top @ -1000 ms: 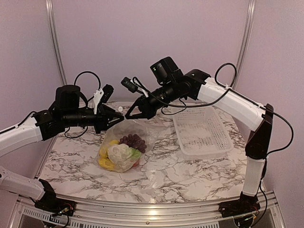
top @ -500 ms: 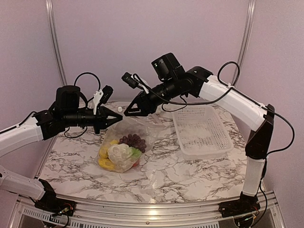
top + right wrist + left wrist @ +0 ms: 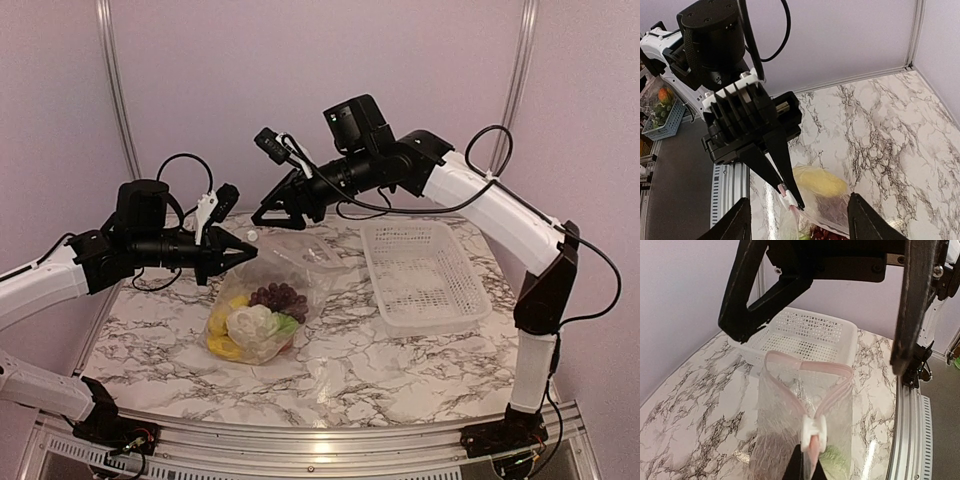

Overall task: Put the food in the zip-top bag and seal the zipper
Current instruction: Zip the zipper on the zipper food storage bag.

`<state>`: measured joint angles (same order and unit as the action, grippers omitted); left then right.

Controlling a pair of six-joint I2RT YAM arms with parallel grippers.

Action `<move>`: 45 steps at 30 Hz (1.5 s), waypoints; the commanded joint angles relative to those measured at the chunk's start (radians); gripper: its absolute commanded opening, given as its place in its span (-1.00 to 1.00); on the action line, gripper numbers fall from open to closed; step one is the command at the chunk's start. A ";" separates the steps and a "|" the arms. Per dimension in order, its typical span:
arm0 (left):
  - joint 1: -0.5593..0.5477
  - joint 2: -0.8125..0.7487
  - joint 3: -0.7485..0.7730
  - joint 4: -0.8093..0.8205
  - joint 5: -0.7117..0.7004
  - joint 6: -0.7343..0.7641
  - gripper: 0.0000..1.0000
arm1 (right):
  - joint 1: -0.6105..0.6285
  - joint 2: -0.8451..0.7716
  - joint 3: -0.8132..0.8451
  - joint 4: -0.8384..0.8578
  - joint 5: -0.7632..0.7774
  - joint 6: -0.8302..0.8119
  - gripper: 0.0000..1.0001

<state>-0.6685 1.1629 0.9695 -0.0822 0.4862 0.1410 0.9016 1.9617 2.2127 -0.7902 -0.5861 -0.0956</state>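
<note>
ok so the right gripper [image 3: 272, 220] just let go: a second ago it was pinched shut at the mouth of the zip-top bag [image 3: 262, 315], now its jaws are spread wide with nothing in them, and it has lifted up and off, hanging above the mouth of the bag

left gripper [image 3: 240, 250] is clamped tight on the end of the zipper [image 3: 810, 363], right under the white slider [image 3: 813, 431], holding that corner up off the table

bag is just left of the basket, with the grape bunch [image 3: 280, 296], cauliflower [image 3: 250, 320] and yellow piece [image 3: 222, 315] already inside; basket has no food in it

the left wrist view shows the zipper's 2 sides still gaping in a loop, so not sealed. my guess is loading is done and the right is repositioning to run the slider across
</note>
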 commanded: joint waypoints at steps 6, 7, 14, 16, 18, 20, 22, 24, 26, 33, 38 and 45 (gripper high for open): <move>0.001 -0.016 0.041 -0.025 0.062 0.001 -1.00 | 0.008 0.032 -0.044 0.023 -0.134 -0.018 0.11; 0.001 -0.014 0.041 -0.025 0.065 -0.001 -1.00 | 0.009 0.034 -0.046 0.021 -0.135 -0.019 0.09; 0.003 -0.006 0.046 -0.010 0.080 -0.024 -1.00 | 0.010 0.042 -0.067 0.023 -0.157 -0.018 -0.10; 0.004 -0.002 0.047 0.000 0.090 -0.039 -1.00 | 0.011 0.045 -0.065 0.024 -0.164 -0.017 -0.21; 0.004 0.007 0.052 0.002 0.098 -0.049 -1.00 | 0.011 0.044 -0.063 0.022 -0.159 -0.016 -0.29; 0.006 0.010 0.052 0.006 0.098 -0.055 -1.00 | 0.011 0.041 -0.063 0.021 -0.154 -0.019 -0.33; 0.007 0.010 0.052 0.011 0.101 -0.060 -1.00 | 0.011 0.039 -0.063 0.018 -0.147 -0.024 -0.38; 0.007 0.015 0.055 0.010 0.102 -0.062 -1.00 | 0.011 0.036 -0.065 0.016 -0.145 -0.027 -0.46; 0.008 0.017 0.057 0.010 0.102 -0.066 -1.00 | 0.011 0.036 -0.064 0.017 -0.147 -0.029 -0.53; 0.014 0.030 0.072 0.008 0.104 -0.081 -1.00 | 0.013 0.033 -0.064 0.009 -0.145 -0.039 -0.79; 0.018 0.041 0.089 0.011 0.093 -0.101 -1.00 | 0.013 0.030 -0.066 -0.001 -0.146 -0.045 -0.98; 0.018 0.057 0.114 0.015 0.085 -0.107 -0.92 | 0.017 0.018 -0.072 -0.013 -0.136 -0.050 -1.00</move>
<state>-0.6544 1.2137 1.0248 -0.1070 0.5674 0.0433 0.9043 1.9961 2.1426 -0.7780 -0.7273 -0.1326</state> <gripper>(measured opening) 0.008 0.048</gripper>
